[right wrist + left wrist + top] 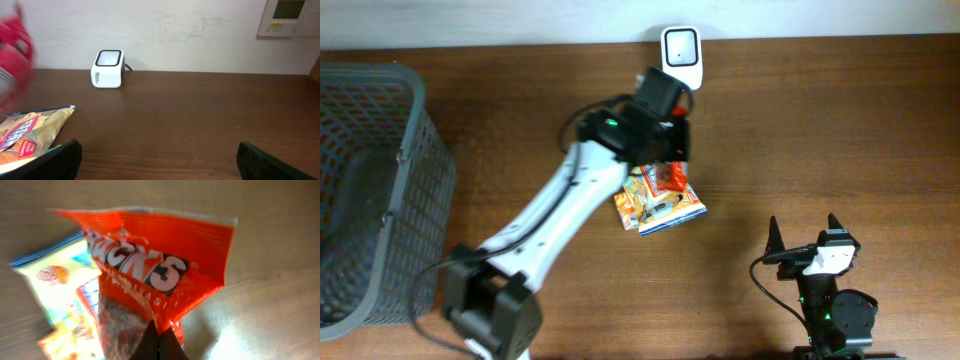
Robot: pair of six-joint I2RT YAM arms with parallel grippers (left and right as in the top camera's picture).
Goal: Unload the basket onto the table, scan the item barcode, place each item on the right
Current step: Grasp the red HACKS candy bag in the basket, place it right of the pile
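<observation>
Overhead: my left arm reaches diagonally across the counter toward the white scanner at the far edge. Its wrist hides the fingertips, so this view does not give the grip. Left wrist view settles it: left fingers are pressed together, pinching the lower edge of the orange snack packet. White lettering on a dark patch faces the lens. The packet hangs tilted over a pale packet with a blue border lying flat below it. Right wrist view adds height. The orange packet appears there only as a red blur at the left edge, clear of the counter and against the wall, on my side of the scanner and to its left. This view shows the scanner's lit front window and alone shows a wall panel at upper right. Right fingers are spread wide at the bottom corners of the frame with nothing between them; overhead puts them at the near right, well apart from the packets. Only overhead shows the grey mesh basket at the counter's left end. Count: scanner, one; basket, one; packet held, one; packets lying in the heap, at least two overlapping, exact number not resolvable.
</observation>
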